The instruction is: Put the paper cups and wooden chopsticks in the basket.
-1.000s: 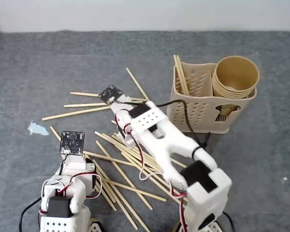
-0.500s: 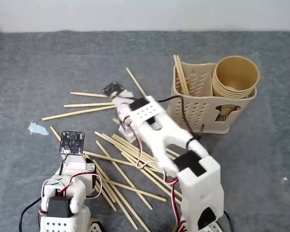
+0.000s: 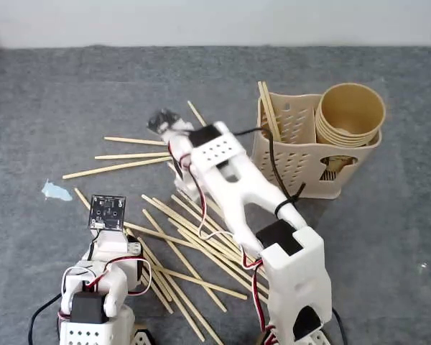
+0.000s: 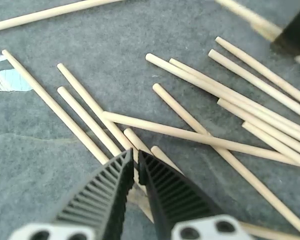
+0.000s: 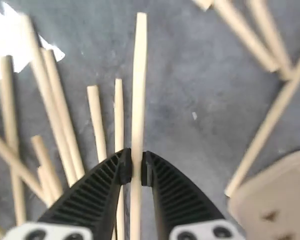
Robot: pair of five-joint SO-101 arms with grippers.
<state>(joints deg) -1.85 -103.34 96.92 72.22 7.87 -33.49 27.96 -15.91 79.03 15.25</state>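
Observation:
Many wooden chopsticks (image 3: 187, 237) lie scattered on the grey cloth. The beige basket (image 3: 302, 169) at the back right holds a stack of paper cups (image 3: 350, 115) and a few chopsticks (image 3: 267, 108). My right gripper (image 5: 134, 167) is shut on one chopstick (image 5: 138, 90), which sticks out past the fingertips above the pile; the basket's corner (image 5: 275, 195) is close by. In the high view the right arm (image 3: 219, 154) stretches left of the basket. My left gripper (image 4: 136, 159) is shut with nothing in it, its tips just over loose chopsticks (image 4: 200, 137).
A pale blue scrap (image 3: 55, 191) lies on the cloth at the left, also seen as the scrap (image 4: 10, 80) near the left arm (image 3: 106, 212). Three chopsticks (image 3: 129, 154) lie apart at the mid left. Open cloth lies at the far left and far right.
The right arm has barely moved and is still over the pile, its gripper now closed. The left arm has not moved.

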